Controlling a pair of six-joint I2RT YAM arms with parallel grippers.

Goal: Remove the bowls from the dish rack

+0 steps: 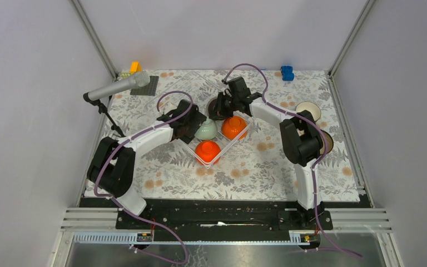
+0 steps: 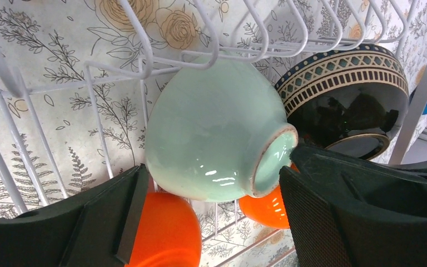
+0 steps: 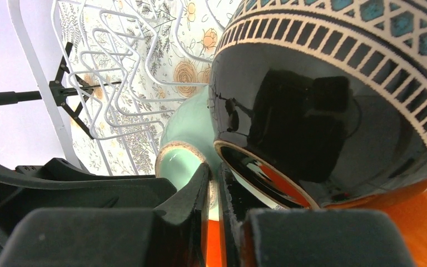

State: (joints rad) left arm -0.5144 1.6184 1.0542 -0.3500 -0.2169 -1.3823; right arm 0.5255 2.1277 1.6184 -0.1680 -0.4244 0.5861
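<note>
The white wire dish rack (image 1: 229, 149) holds a mint green bowl (image 1: 206, 130), two orange bowls (image 1: 234, 127) (image 1: 207, 150) and a dark teal bowl (image 1: 217, 105), all bottom up. My left gripper (image 1: 195, 129) is open, its fingers either side of the mint bowl (image 2: 211, 139) without gripping it. My right gripper (image 3: 214, 181) is nearly closed and seems to pinch the foot ring of the mint bowl, right beside the dark teal bowl's foot (image 3: 178, 161). A white bowl (image 1: 308, 109) and a brown bowl (image 1: 327, 142) sit on the table to the right.
A microphone on a stand (image 1: 117, 88) leans over the back left, above a dark grey mat (image 1: 147, 88) and a yellow block (image 1: 135, 67). A blue block (image 1: 287, 73) lies at the back right. Metal frame posts stand at the back corners.
</note>
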